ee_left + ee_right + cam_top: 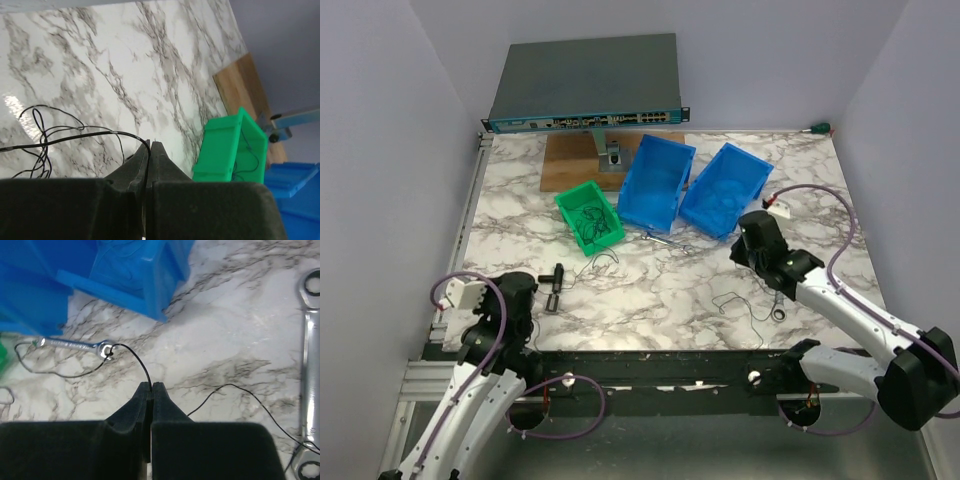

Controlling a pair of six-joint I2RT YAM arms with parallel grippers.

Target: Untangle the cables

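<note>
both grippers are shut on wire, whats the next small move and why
Probably ease the right gripper back gently from the small wrench: its shut jaws pinch a black wire that arcs to the wrench's ring end and may be snagged there; a fast pull could drag it.

Layout on the table (670, 300). Left pincer (149, 146): the cables (42, 132) lie ahead to its left, one strand ending between its tips; the small bin (227, 145) stands ahead to its right, the board (240, 85) beyond that. Right pincer (151, 385): another strand ends between its tips; the first wrench (75, 345) lies ahead to its left, with the pair of larger bins (135, 275) behind it, side by side; the second wrench (309, 355) lies to its right.
</note>
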